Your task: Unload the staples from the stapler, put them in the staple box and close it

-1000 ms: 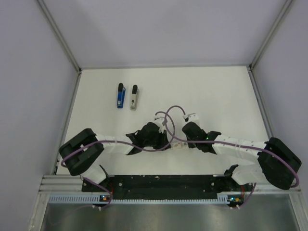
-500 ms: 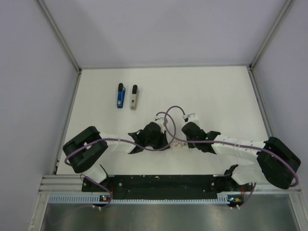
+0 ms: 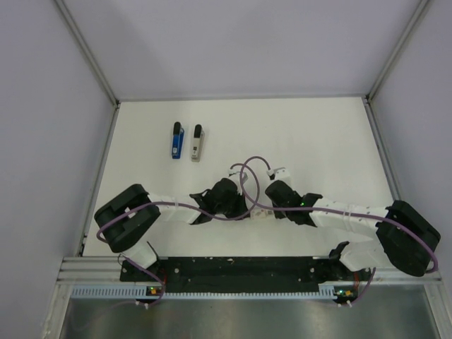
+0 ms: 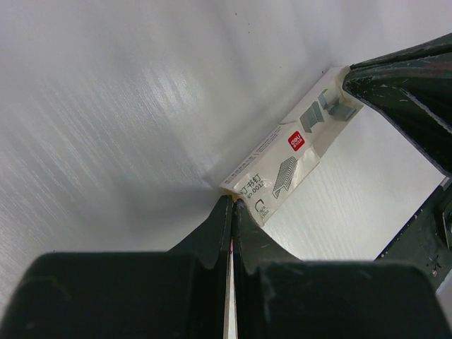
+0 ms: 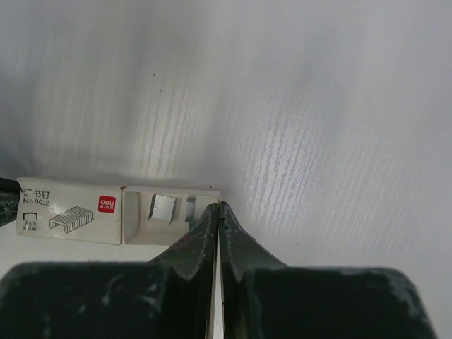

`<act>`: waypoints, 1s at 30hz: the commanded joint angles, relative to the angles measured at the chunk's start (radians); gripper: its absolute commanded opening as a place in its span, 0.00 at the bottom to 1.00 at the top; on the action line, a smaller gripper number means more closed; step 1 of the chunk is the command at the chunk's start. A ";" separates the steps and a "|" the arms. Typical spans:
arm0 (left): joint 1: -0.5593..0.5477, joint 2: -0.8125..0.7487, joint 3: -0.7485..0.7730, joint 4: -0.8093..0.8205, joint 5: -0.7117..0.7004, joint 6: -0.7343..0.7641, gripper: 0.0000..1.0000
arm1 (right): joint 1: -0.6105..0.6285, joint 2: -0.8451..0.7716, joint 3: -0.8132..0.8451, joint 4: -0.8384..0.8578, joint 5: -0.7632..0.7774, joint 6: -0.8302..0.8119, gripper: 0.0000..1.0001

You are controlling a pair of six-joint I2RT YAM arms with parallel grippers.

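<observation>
Left arm's elbow has shifted a bit toward 3 o'clock since the earlier frame, and its claw has nudged with it. The right arm has barely shifted, and the stapler hasn't moved.

Both claws sit low at mid-surface, tips facing each other with a staple box (image 4: 279, 169) between them.

Left claw (image 4: 232, 203): closed, fingers pressed together, nothing seen between them. The tips touch the near corner of the box. Can't tell if they press on it.

Right claw (image 5: 217, 206): closed too, only a thin slit between the fingers. The tips touch the box's other end, at the edge of the tray (image 5: 173, 212). The tray is slid part-way out of the printed sleeve, which has a red logo and a staple drawing.

White surface (image 3: 318, 134) is bare around the box in both wrist views.

Stapler (image 3: 177, 140): well apart from both claws, at about 11 o'clock from them, toward the far left of the surface. It lies flat and lengthwise along 12–6, with the blue body at the 6 end and the black end at 12.

A grey metal piece (image 3: 197, 143) with a black end at 12 lies just beside it at its 3 o'clock, parallel, with a small gap between them. Neither claw touches either.
</observation>
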 commanded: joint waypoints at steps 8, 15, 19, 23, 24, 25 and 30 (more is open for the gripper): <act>-0.009 0.014 0.022 0.013 -0.008 0.006 0.01 | 0.029 -0.012 0.045 0.015 0.005 0.021 0.00; -0.010 0.017 0.020 0.021 -0.014 0.008 0.01 | 0.050 -0.017 0.039 0.009 0.007 0.041 0.00; -0.010 0.014 0.014 0.021 -0.019 0.005 0.01 | 0.062 -0.015 0.040 0.009 0.001 0.061 0.00; -0.012 0.011 0.012 0.021 -0.021 0.006 0.01 | 0.064 -0.018 0.035 0.009 -0.002 0.089 0.00; -0.012 0.009 0.011 0.020 -0.021 0.006 0.01 | 0.064 -0.020 0.032 0.009 0.002 0.102 0.00; -0.012 0.008 0.011 0.020 -0.021 0.006 0.01 | 0.064 -0.021 0.028 0.009 0.007 0.118 0.00; -0.013 -0.005 0.002 0.018 -0.021 0.003 0.00 | 0.064 -0.020 0.026 -0.031 0.057 0.226 0.00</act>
